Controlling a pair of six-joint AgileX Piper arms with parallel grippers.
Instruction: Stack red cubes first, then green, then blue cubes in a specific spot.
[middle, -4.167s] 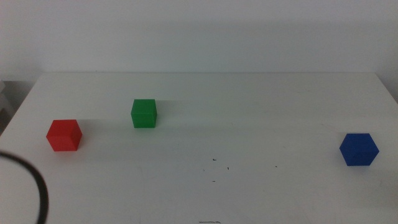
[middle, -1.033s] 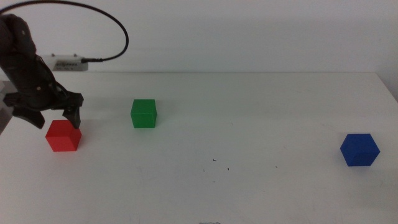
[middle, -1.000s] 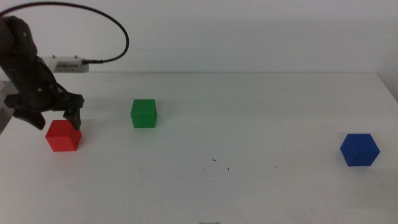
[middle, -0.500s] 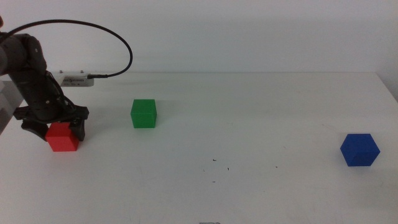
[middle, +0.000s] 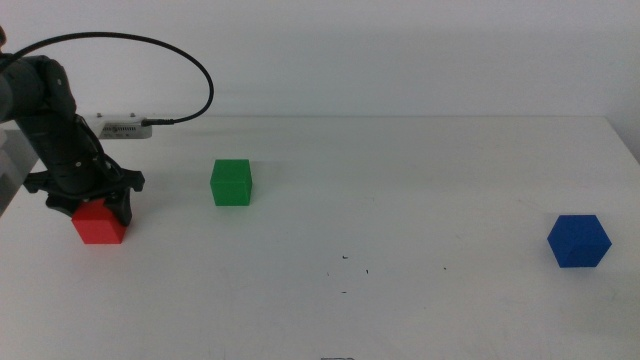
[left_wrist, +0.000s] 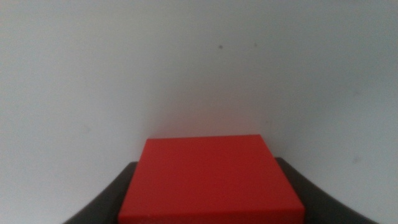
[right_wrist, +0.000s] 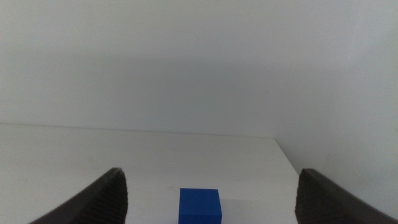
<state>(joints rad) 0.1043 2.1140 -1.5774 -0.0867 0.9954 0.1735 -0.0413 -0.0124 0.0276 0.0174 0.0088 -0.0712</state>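
Left gripper (middle: 88, 199), lowered within the last second, now brackets the red cube (middle: 100, 222) at the table's left edge, jaws flanking it; whether they pinch yet is unclear. Right gripper (right_wrist: 211, 186) waits, spread, facing the blue cube (right_wrist: 200, 205).

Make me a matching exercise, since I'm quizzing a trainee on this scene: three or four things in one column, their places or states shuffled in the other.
Things
1. red cube
2. green cube
3. blue cube
4. right pincer

Places or states
A. alone on the table at its far right side
B. between the jaws of the left pincer, at the table's left side
C. open, off the middle view, with the blue cube ahead of it
D. free on the table, just right of the red cube

Pairs: 1-B, 2-D, 3-A, 4-C
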